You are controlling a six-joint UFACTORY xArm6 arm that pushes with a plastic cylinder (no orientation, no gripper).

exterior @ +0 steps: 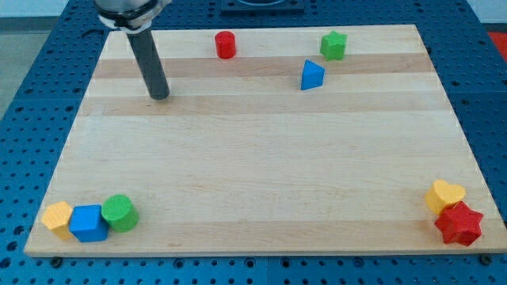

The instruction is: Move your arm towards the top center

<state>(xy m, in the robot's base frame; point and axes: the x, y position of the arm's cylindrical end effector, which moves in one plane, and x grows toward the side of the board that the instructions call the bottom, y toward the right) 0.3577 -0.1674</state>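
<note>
My tip (pixel 160 96) is sitting left of and below the small red cylinder block (pixel 226 44); no claw is showing. Cutting straight toward top center is risking clipping it.

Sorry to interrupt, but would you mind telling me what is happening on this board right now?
My tip rests on the wooden board in its upper left part, touching no block. The red cylinder block lies up and to the view's right of it, near the top centre I am heading for. The green cylinder block sits far below, in the bottom left corner.
</note>
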